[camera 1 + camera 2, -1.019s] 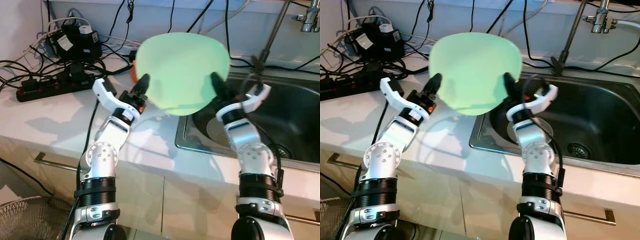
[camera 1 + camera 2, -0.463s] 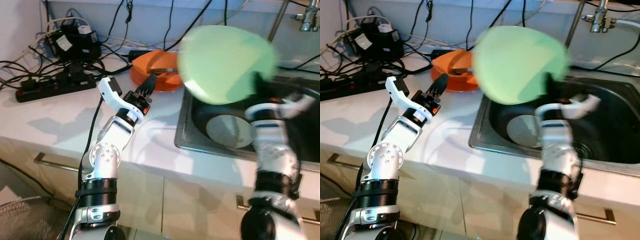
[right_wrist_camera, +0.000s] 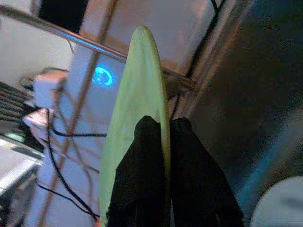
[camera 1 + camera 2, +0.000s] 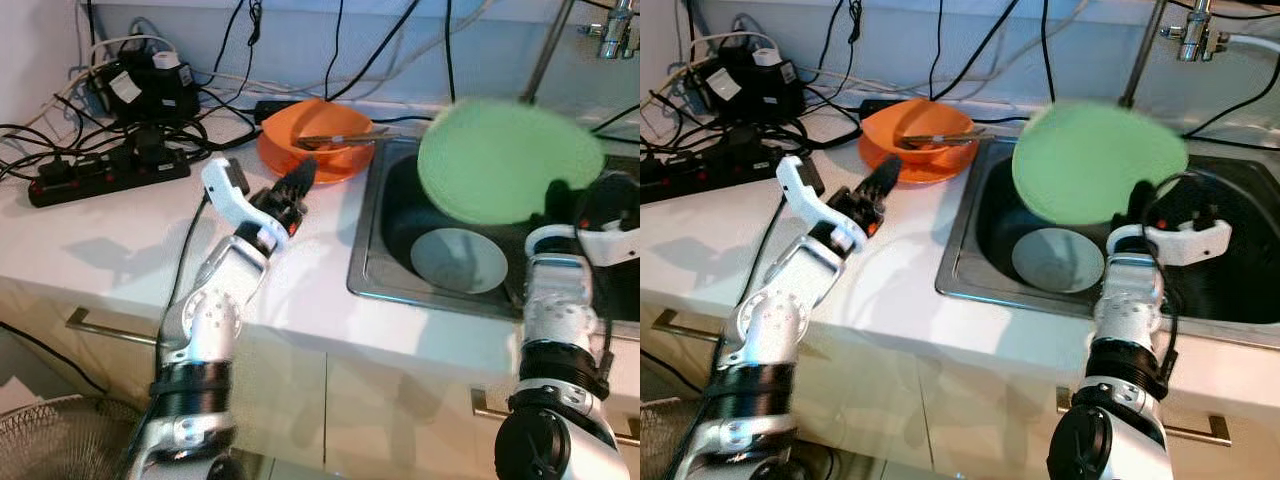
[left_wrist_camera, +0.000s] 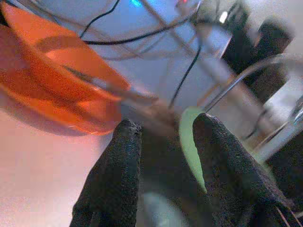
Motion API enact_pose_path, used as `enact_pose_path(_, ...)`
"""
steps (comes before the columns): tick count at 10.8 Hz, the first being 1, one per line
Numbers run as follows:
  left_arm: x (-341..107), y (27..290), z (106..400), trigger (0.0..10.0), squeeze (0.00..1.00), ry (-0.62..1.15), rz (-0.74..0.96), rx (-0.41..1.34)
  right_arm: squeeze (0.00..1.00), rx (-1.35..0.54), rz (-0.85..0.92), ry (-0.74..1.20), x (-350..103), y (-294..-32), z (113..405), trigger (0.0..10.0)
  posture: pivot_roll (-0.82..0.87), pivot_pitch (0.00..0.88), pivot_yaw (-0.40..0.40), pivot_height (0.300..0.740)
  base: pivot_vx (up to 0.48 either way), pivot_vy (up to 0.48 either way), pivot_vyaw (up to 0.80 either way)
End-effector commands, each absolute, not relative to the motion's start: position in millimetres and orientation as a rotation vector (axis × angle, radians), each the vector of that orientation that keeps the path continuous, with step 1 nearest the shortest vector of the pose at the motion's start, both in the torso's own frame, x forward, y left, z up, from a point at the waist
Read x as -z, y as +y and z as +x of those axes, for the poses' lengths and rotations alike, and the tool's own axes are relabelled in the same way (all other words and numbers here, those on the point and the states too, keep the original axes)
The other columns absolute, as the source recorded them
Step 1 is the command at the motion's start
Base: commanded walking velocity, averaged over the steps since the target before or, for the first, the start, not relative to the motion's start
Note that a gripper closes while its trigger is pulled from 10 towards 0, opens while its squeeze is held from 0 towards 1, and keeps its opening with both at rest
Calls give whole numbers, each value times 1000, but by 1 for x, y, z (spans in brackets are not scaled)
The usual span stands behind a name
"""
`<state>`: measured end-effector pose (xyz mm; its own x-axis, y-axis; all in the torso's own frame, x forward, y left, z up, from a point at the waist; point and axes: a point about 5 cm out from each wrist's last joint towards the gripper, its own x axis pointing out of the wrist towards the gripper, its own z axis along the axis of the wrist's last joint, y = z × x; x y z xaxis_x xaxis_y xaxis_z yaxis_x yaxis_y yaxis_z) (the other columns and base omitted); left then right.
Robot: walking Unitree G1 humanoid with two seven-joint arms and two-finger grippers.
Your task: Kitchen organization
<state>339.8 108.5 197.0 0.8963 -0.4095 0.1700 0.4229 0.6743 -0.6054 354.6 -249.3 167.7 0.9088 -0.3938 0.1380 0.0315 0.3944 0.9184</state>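
While its two black fingers point(image 3: 142, 179) pinch the rim from either side, the right gripper point(image 3: 158, 142) carries the green plate point(image 4: 505, 160) edge-on in its jaws, so the disc stands nearly upright and hangs above the sink point(image 4: 372, 255) instead of lying flat on anything. That grip at the rim probably suits lowering the plate into the basin without the fingers meeting the steel first. Below it, on the sink floor near the left wall, lies a round grey dish point(image 4: 458, 260), and the plate seems headed to join it.

Over on the counter point(image 4: 120, 240), the left gripper point(image 4: 297, 185) hovers just short of the sink's left edge with its jaws parted and nothing between them, so it takes no share of the plate's weight. Its fingers point toward the orange bowl point(image 4: 315, 150), which sits at the back of the counter beside the sink's rear left corner, with a utensil point(image 4: 335, 140) across its mouth. That bowl looks a likely next piece to clear. Farther left, at the counter's back edge, a black power strip point(image 4: 105, 170) sits among tangled cables.
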Motion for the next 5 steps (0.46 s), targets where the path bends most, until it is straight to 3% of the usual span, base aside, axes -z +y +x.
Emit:
enact_pose_path(1, -196, 109, 338, 10000, 0, -16, -611, 469, 0, 264, 1098, -394, -179, -249, 358, 10000, 189, 7, 44, 740, 0, 0, 0)
enact_pose_path(4, -181, 109, 336, 10000, 0, 43, -284, 468, 0, 302, 1009, -341, -172, -244, 362, 10000, 192, 8, 38, 740, 0, 0, 0)
enact_pose_path(5, -179, 106, 334, 10000, 0, 48, -249, 481, 0, 306, 991, -333, -171, -242, 362, 10000, 193, 9, 38, 740, 0, 0, 0)
